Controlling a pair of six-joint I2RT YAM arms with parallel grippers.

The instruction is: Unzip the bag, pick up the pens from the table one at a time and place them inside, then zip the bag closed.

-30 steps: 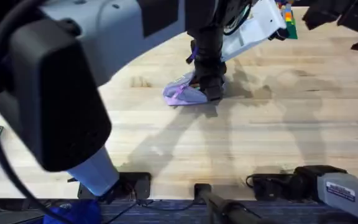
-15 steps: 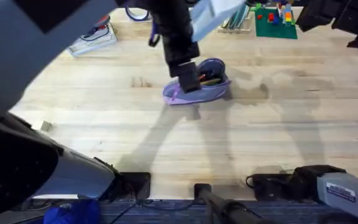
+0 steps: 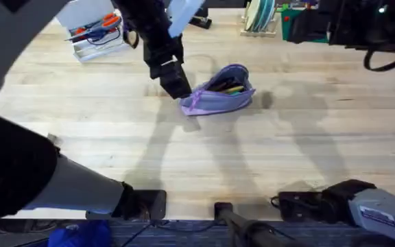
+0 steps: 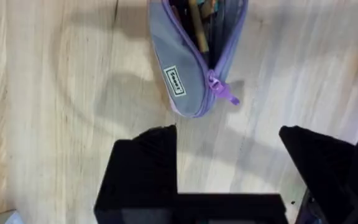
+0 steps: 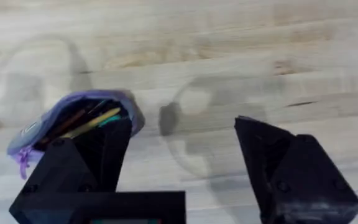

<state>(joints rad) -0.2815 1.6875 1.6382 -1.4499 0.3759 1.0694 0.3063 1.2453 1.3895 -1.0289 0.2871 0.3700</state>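
One bag (image 3: pixel 219 92), lilac and grey-purple, lying on the table (image 3: pixel 266 158) toward the far middle, zipper open along the top, mouth gaping. Two or more pens (image 3: pixel 228 87) inside, yellow and green ends showing at the opening in the overhead view; slim yellow shaft and darker items visible in the right wrist view (image 5: pixel 92 122); exact count of contents not determinable. Lilac zipper pull (image 4: pixel 224 92) lying at the bag's closed end, seen in the left wrist view beside a small white label on the grey side. Left gripper (image 3: pixel 177 86) raised well above the table, short of that closed end, fingers spread wide, empty, bag (image 4: pixel 194 56) lying beyond the fingertips, not in contact. Right gripper (image 5: pixel 185 165) raised above the table, fingers spread, empty, bag (image 5: pixel 39 127) off to one side past one finger. White tray (image 3: pixel 98 38) with orange-handled scissors (image 3: pixel 101 24) at the far left of the table, well apart from the bag.
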